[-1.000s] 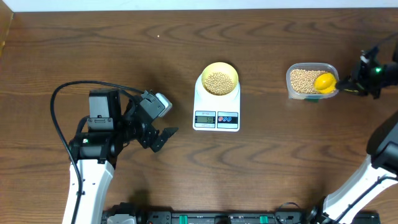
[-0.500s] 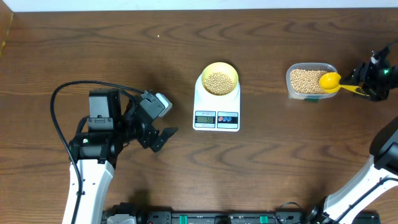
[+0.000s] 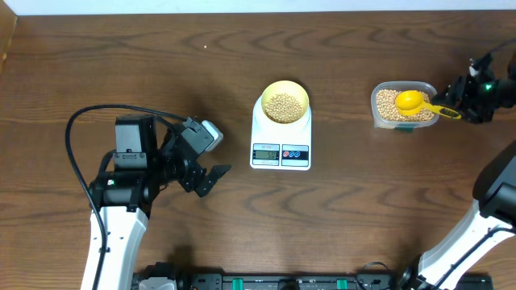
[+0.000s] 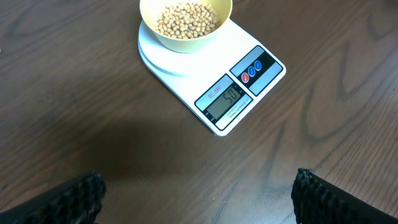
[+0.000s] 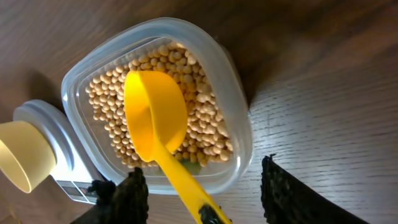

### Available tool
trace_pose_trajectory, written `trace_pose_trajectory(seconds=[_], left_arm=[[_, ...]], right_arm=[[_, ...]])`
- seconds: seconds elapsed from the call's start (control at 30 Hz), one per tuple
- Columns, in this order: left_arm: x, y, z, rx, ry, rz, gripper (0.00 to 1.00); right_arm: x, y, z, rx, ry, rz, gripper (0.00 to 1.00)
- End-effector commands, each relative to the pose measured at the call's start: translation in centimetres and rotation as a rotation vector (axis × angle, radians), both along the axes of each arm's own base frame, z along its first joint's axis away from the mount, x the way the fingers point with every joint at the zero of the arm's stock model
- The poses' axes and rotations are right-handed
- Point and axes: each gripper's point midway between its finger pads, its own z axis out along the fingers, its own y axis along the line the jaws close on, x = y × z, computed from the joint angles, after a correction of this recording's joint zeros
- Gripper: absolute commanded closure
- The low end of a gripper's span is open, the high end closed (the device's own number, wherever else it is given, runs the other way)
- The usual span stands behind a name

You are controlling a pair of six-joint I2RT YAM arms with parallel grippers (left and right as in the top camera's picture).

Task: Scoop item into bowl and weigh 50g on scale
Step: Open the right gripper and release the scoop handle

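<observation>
Two risks stand out. First, the yellow scoop [image 5: 155, 118] lies empty, hollow side up, on the beans [image 5: 208, 134] in the clear tub [image 5: 241, 134]. Its handle runs out over the tub's rim and down between the right jaws. Those jaws stand part-open, with a gap showing on either side of the handle, so they hold nothing. If that arm pulls away crookedly, a jaw could catch the handle and flip the scoop. That would scatter beans over the bench [image 3: 121, 64], or drag the light tub along.

Second, the weighing looks done or nearly so. The pale bowl [image 4: 186, 38] sits on the scale [image 4: 273, 70] with a good layer of beans inside. Any knock to the bench, the scale or the bowl would upset the figure, and another scoopful would likely overshoot. The left jaws are spread wide and empty, near the scale but apart from it. A careless sweep from there could nudge it.

As for writing, the display [image 4: 225, 101] shows dark digits that read as 50, perhaps with a further digit I cannot make out. A small line of print above the display is too fine to read. The red and blue buttons [image 4: 252, 68] beside it carry marks too small to tell. No brand shows on the tub, scoop or bowl.
</observation>
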Motion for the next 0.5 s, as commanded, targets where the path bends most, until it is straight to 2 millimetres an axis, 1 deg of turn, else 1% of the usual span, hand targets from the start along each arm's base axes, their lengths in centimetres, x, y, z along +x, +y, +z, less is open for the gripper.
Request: trace_pose_trajectory(seconds=[0.0, 0.23, 0.47], left_arm=[[0.0, 0.2, -0.3, 0.006, 0.008, 0.002, 0.02], [0.0, 0.2, -0.3, 0.006, 0.008, 0.002, 0.03], [0.0, 0.2, -0.3, 0.006, 0.008, 0.002, 0.02]], right_arm=[[-0.4, -0.7, 0.0, -0.044, 0.015, -0.007, 0.44], [-1.4, -3.2, 0.0, -0.036, 0.03, -0.081, 0.44], [-2.4, -4.6, 0.0, -0.034, 0.043, -0.108, 0.44]])
